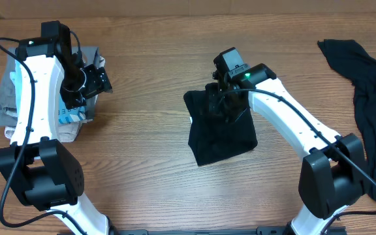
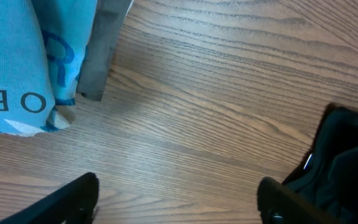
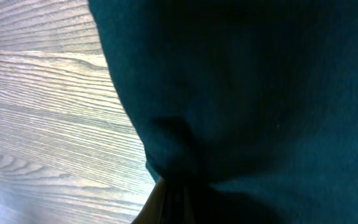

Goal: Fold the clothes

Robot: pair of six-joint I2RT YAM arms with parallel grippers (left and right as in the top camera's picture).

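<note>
Your right gripper (image 1: 224, 88) is pinched tight on the top edge of the folded black garment (image 1: 222, 130), which lies mid-table (image 1: 149, 130); the second black garment (image 1: 367, 98) sprawls unfolded along the far right edge. Your left gripper (image 1: 100, 79) hangs wide and empty just beside the stack of folded garments at the left.

The pinch looks like a small gather of cloth, not the whole edge; if you lift or drag from here, I judge the lower layers may lag and the fold may slide open; a quick pull could also slip the fabric out of the jaws. Watch your right elbow too; it sits near the loose garment and a wide swing could snag it. A careless sweep of the left arm could catch the stack.

The overhead view gives you both garments and both arms, but hides the grip itself under the wrist; the right wrist view shows the bunched cloth at the fingertips and little else. The left wrist view shows the light-blue shirt (image 2: 17, 68) with its lettering, the grey garment (image 2: 101, 43) beside it, and bare wood between the spread fingers.
</note>
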